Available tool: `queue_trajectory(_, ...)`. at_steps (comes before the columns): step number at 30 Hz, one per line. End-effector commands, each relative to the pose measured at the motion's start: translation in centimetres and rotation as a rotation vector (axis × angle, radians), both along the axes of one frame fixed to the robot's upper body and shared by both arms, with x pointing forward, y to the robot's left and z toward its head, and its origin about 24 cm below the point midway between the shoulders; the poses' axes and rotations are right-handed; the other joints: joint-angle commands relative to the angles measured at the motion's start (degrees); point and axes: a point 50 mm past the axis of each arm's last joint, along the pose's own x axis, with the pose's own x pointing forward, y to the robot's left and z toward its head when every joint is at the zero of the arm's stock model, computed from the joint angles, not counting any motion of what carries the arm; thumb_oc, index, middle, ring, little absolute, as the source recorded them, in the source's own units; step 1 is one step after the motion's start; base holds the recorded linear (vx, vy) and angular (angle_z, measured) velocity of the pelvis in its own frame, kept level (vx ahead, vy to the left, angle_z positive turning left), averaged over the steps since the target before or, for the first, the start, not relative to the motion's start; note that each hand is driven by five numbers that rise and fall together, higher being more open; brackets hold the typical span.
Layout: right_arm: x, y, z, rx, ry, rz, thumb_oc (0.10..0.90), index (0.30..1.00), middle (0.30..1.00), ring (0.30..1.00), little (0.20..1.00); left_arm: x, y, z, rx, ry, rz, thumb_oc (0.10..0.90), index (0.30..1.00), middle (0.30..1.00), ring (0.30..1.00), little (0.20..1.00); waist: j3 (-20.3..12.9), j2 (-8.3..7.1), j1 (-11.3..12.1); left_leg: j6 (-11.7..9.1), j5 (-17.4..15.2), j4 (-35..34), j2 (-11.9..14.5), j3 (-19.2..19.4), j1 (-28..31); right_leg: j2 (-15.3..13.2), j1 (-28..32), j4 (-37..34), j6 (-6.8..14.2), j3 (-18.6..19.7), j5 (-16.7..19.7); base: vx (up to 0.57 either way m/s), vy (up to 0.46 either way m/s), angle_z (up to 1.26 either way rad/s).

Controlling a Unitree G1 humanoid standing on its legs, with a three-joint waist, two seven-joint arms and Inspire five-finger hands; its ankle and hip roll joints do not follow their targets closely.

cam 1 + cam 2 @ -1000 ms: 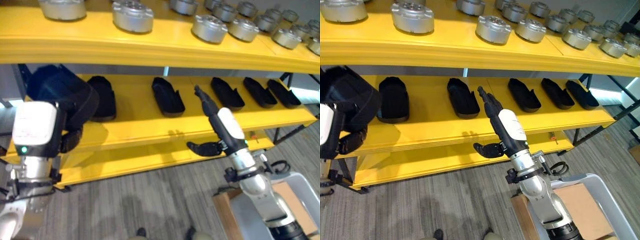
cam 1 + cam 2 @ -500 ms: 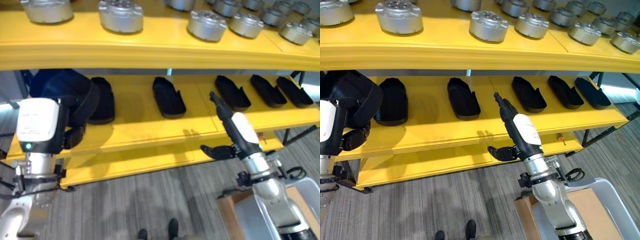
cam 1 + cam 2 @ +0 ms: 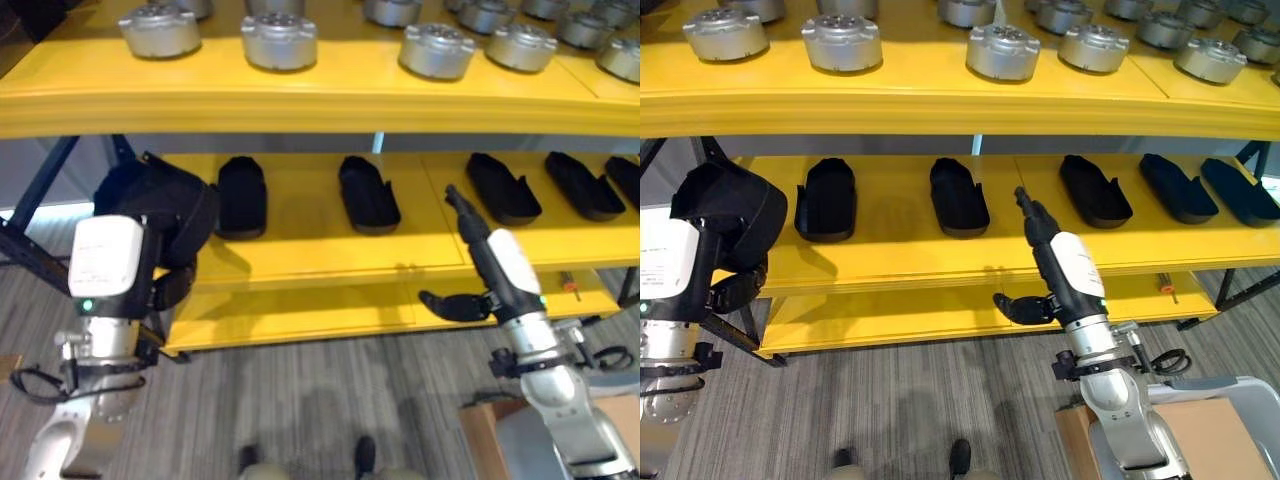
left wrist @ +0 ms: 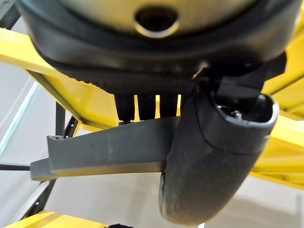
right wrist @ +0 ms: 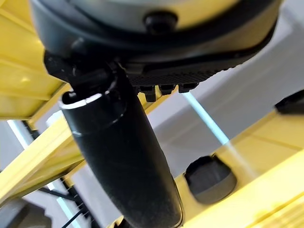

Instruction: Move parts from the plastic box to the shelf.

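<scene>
Shelf (image 3: 940, 105) yellow; upper parts (image 3: 1002, 50) silver-grey; lower parts (image 3: 958, 196) black; floor (image 3: 900, 400) grey, streaked.

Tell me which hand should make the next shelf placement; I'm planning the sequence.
Left, most likely. The left hand is curled on a black part at the left end of the middle shelf. The right hand is open and holds nothing.

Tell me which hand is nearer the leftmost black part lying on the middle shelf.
Left. The left hand is up just beside that black part, holding another dark part. The right hand is farther along the shelf, past the next part.
</scene>
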Motion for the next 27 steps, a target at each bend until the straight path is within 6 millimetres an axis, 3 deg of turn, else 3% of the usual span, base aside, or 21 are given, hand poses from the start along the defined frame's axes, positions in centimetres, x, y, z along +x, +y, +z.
queue_trajectory(1,-0.3,-0.2,3.2,-0.023,-0.193,0.032,0.9,1.0,1.0,1.0,1.0,-0.1,-0.2,6.1,0.059,-0.353,-0.034,0.4,0.3,0.3,0.3,0.3,-7.76,2.66,-0.81,0.74,13.88,-7.14,-0.76,-4.35,3.5,1.08,2.4,0.5,7.1,2.36,-2.0,0.13,0.188,-0.19)
queue_trajectory(4,-0.5,-0.9,3.0,-0.043,-0.188,-0.009,0.9,1.0,1.0,1.0,1.0,0.1,-0.5,6.3,0.059,-0.364,-0.037,0.4,0.3,0.3,0.3,0.3,-8.56,3.47,-1.49,-0.32,11.35,-7.54,-0.99,-2.52,4.84,0.19,4.3,0.15,7.41,1.77,-2.16,0.1,0.16,-0.05)
queue_trajectory(9,-0.5,-1.0,2.9,-0.032,-0.199,-0.038,0.9,1.0,1.0,1.0,1.0,0.5,-0.9,6.8,0.057,-0.389,-0.06,0.4,0.3,0.3,0.3,0.3,-8.68,3.0,-0.94,0.45,7.13,-7.49,-4.95,-2.33,6.74,-3.37,5.81,0.13,9.09,1.54,-0.79,0.06,0.271,0.15)
queue_trajectory(12,0.1,0.0,2.8,-0.034,-0.202,-0.022,0.9,1.0,1.0,1.0,1.0,0.8,-1.0,8.1,0.081,-0.444,-0.062,0.4,0.3,0.3,0.3,0.3,-9.24,1.04,-0.57,2.99,3.62,-7.77,-9.76,-0.46,7.42,-7.58,3.62,0.74,11.98,3.53,1.53,0.01,0.348,0.03)
queue_trajectory(16,0.8,1.1,3.1,-0.028,-0.218,0.003,0.9,1.0,1.0,1.0,1.0,1.1,-1.4,8.9,0.109,-0.476,-0.075,0.4,0.3,0.3,0.3,0.3,-10.08,-0.75,0.0,5.61,1.29,-7.77,-13.94,1.56,7.62,-11.58,1.19,2.04,14.62,5.66,3.85,0.0,0.34,-0.2)
queue_trajectory(19,1.3,2.5,3.0,-0.025,-0.219,0.04,0.9,1.0,1.0,1.0,1.0,1.4,-1.8,8.7,0.129,-0.465,-0.076,0.4,0.3,0.3,0.3,0.3,-10.45,-2.42,0.47,9.28,-1.87,-7.77,-19.83,2.55,8.84,-16.34,-1.32,3.94,16.26,8.69,8.91,0.01,0.469,-0.4)
queue_trajectory(22,1.5,3.3,3.0,-0.026,-0.218,0.065,0.9,1.0,1.0,1.0,1.0,1.4,-2.0,8.7,0.127,-0.464,-0.08,0.4,0.3,0.3,0.3,0.3,-9.71,-2.48,0.95,10.52,-2.52,-7.77,-21.4,3.02,9.48,-17.25,-3.19,5.93,15.93,8.94,11.61,-0.03,0.286,-0.45)
queue_trajectory(24,1.7,3.7,3.3,-0.021,-0.233,0.081,0.9,1.0,1.0,1.0,1.0,1.4,-2.3,8.7,0.109,-0.473,-0.094,0.4,0.3,0.3,0.3,0.3,-8.68,-2.05,1.91,11.24,-2.86,-7.77,-21.96,3.93,9.81,-17.44,-5.11,9.72,15.28,5.23,11.91,-0.11,0.19,-0.5)
queue_trajectory(26,1.9,4.3,3.5,-0.016,-0.234,0.111,0.9,1.0,1.0,1.0,1.0,1.5,-2.4,8.9,0.105,-0.478,-0.101,0.4,0.3,0.3,0.3,0.3,-7.23,-1.08,2.53,11.75,-2.6,-7.77,-21.6,4.86,9.86,-16.01,-6.22,14.45,13.48,-0.31,8.31,-0.11,0.157,-0.49)
queue_trajectory(27,1.9,4.4,3.5,-0.019,-0.229,0.12,0.9,1.0,1.0,1.0,1.0,1.5,-2.4,9.0,0.104,-0.481,-0.105,0.4,0.3,0.3,0.3,0.3,-6.89,-0.67,1.81,11.74,-2.72,-7.77,-21.29,4.52,10.14,-13.56,-6.43,17.25,12.67,-0.53,5.53,-0.04,0.1,-0.36)
